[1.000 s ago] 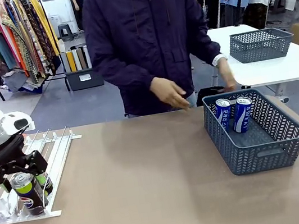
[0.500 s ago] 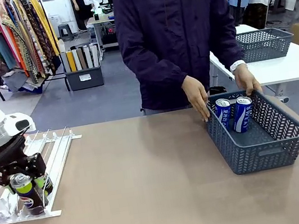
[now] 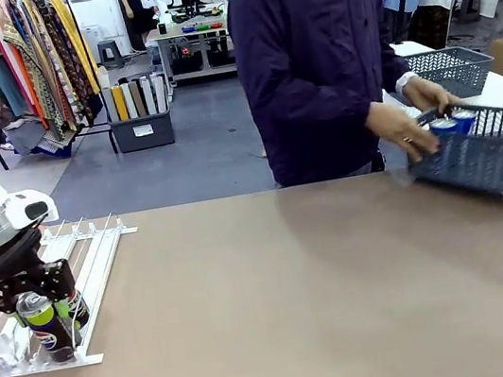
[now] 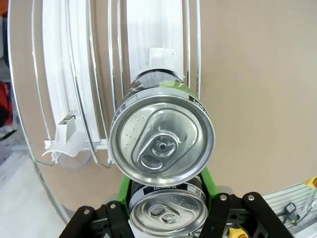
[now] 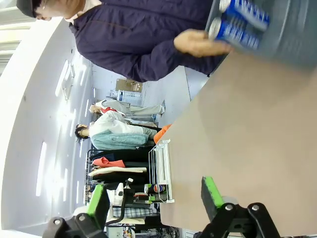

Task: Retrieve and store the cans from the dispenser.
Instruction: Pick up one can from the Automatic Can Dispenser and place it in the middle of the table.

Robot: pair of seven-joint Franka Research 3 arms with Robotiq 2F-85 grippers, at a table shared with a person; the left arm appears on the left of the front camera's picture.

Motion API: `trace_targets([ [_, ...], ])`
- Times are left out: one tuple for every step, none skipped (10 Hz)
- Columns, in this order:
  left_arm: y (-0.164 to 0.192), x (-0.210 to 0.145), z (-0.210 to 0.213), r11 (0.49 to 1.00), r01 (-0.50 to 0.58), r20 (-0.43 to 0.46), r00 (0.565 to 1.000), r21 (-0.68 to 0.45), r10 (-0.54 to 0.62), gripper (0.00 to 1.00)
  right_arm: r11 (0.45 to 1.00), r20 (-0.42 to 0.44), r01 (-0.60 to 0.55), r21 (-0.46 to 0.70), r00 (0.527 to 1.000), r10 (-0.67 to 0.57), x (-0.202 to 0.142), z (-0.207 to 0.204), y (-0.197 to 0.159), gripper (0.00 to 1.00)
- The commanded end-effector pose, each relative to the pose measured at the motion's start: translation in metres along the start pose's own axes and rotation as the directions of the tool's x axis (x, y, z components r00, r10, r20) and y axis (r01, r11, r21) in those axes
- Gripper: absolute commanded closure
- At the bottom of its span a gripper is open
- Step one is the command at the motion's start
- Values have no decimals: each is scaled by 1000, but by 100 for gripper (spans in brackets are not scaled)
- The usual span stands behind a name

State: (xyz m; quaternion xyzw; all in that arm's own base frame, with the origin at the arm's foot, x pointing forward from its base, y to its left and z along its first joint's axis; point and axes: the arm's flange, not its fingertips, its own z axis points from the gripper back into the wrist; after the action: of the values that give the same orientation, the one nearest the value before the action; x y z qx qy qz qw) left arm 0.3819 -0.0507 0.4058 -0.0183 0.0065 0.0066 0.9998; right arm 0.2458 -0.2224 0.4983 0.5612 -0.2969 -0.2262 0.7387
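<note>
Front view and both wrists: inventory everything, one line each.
Dispenser: 1, white and clear, left side of table.
Pepsi cans: 2, black, dispenser's near end.
Pocari Sweat cans: 2, blue, in held basket.
Basket: 1, dark grey, tilted at table's far right.
Second basket: 1, grey, background right.
Person's hands: 2, gripping the basket.
Left end effector: 1, black, green pads against one Pepsi can.
Right end effector: 1, black, open above the table.

black pepsi cans upright, in white dispenser
</note>
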Motion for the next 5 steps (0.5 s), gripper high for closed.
trace_targets([
  [3, -5, 27, 999, -22, 68, 997, 45, 19, 100, 999, 13, -24, 31, 1000, 24, 2, -2, 1, 0],
  [2, -9, 55, 997, 12, 89, 996, 74, -18, 100, 999, 13, -24, 31, 1000, 24, 2, -2, 1, 0],
  [-1, -21, 96, 988, 151, 106, 982, 36, -154, 100, 999, 13, -24, 31, 1000, 24, 2, -2, 1, 0],
  [-4, -32, 126, 984, 172, 153, 972, 52, -178, 100, 999, 13, -24, 31, 1000, 24, 2, -2, 1, 0],
  [-8, -45, 154, 974, 216, 185, 956, 74, -226, 100, 999, 13, -24, 31, 1000, 24, 2, -2, 1, 0],
])
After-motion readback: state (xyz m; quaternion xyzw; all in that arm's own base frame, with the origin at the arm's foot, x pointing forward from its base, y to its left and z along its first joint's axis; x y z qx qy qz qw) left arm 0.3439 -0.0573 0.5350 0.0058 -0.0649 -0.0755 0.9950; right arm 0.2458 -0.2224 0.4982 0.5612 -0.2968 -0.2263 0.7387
